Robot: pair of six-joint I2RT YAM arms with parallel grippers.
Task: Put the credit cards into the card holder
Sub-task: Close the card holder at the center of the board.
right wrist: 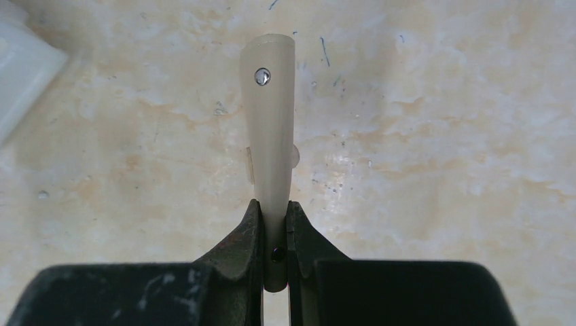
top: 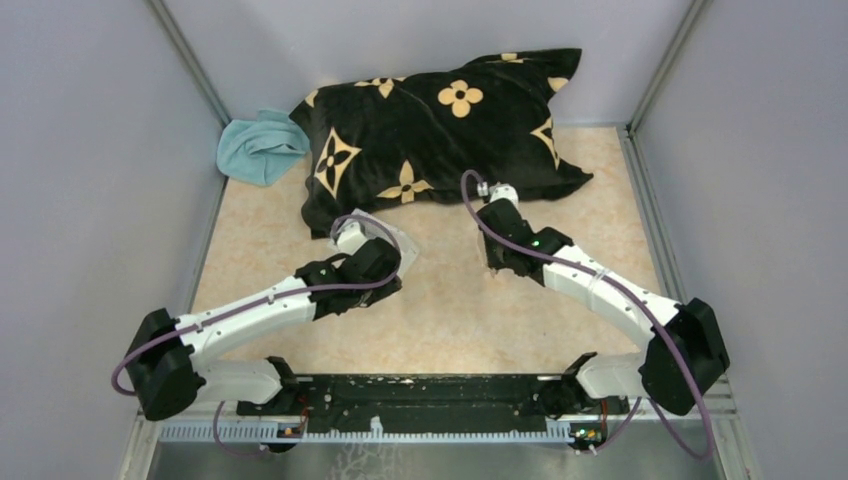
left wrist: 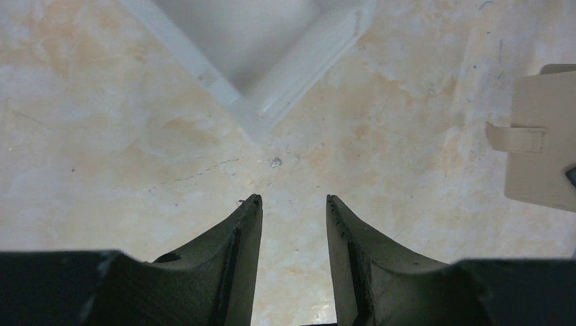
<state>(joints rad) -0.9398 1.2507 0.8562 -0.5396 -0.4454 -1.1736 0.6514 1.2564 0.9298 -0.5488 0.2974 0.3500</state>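
Right gripper (right wrist: 272,207) is clamped on the tan folding card holder (right wrist: 269,115) by its edge, near the middle of the marbled beige tabletop (right wrist: 441,136), probably steadying it for loading. Left gripper (left wrist: 292,200) hangs spread and empty beside the clear shallow plastic tray (left wrist: 272,75). The credit cards aren't discernible.

Bright, even light; soft shadows

Quick tally, nothing fancy: two robot arms, so one left arm (top: 250,310) and one right arm (top: 600,285). Then one black flowery pillow (top: 440,130), one teal cloth (top: 258,148), one clear tray (left wrist: 299,75), and one tan card holder (right wrist: 270,129) with one shiny snap stud (right wrist: 261,76).
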